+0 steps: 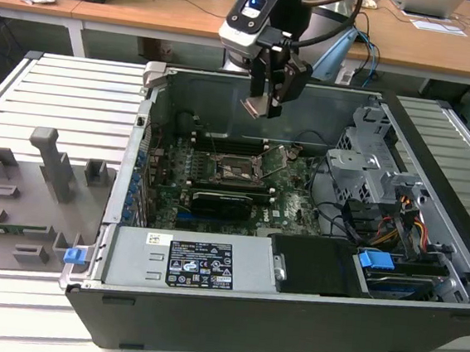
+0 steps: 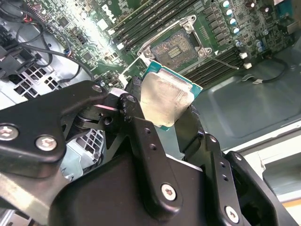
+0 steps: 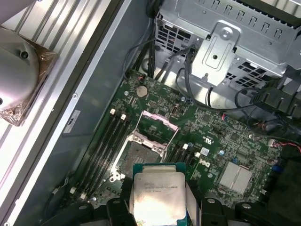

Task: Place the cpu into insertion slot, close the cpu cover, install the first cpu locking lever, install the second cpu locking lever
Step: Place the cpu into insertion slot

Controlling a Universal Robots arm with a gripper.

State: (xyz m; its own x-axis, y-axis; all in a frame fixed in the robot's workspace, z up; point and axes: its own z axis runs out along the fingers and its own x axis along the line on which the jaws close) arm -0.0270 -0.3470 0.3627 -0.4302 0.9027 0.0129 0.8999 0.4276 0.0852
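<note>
My gripper (image 1: 267,102) hangs above the open computer case, shut on the cpu (image 1: 256,106), a small flat square chip with a silvery top. In both wrist views the cpu (image 2: 164,100) (image 3: 158,194) sits clamped by its edges between the two black fingers (image 2: 133,92). The insertion slot (image 3: 137,155) (image 2: 177,46) (image 1: 237,170) lies bare on the green board (image 1: 291,202) below the chip, well apart from it. The cpu cover (image 3: 158,123), a thin metal frame, stands swung up at the slot's hinged edge. A thin wire locking lever (image 2: 225,62) sticks out beside the slot.
Empty memory slots flank the slot. A black card (image 1: 226,202) lies in front of it, and a metal drive cage (image 1: 369,168) with cables stands at the exterior view's right. The power supply (image 1: 189,263) fills the case front. A grey fixture plate (image 1: 25,197) lies outside the case.
</note>
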